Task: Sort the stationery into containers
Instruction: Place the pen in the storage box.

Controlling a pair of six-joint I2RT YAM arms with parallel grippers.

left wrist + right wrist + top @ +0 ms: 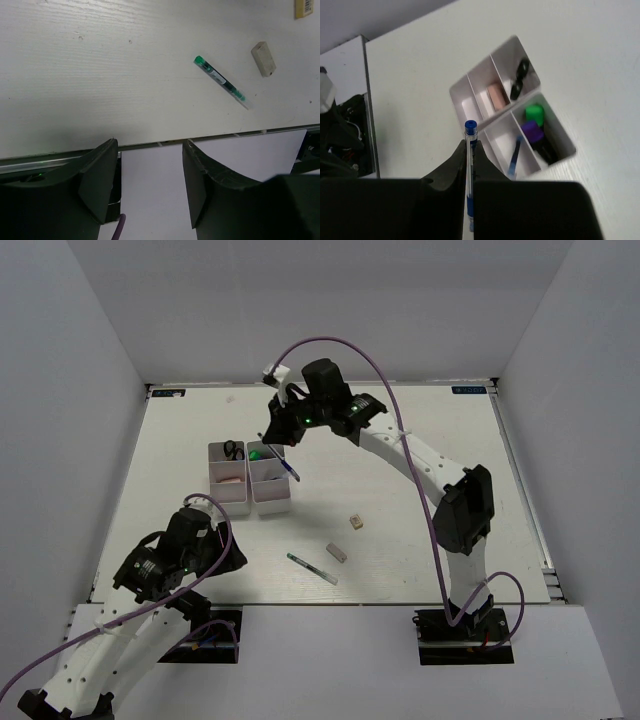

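Observation:
Two pale divided trays stand side by side, the left tray (228, 497) (482, 64) and the right tray (272, 502) (560, 127). The left one holds black scissors (521, 77) and a pink eraser (496, 96). The right one holds a green-capped marker (535, 111), a purple-capped marker (534, 132) and a blue pen (515, 155) (289, 469). My right gripper (272, 432) (471, 145) is shut on another blue-capped pen (470, 126), above the trays' far end. My left gripper (220, 540) (150, 170) is open and empty at the table's near edge.
A green-capped pen (312, 568) (221, 82) lies on the table near the front edge. A beige eraser (337, 553) (263, 58) lies just beyond it, and a second small eraser (356, 522) (303, 7) farther back. White walls enclose the table.

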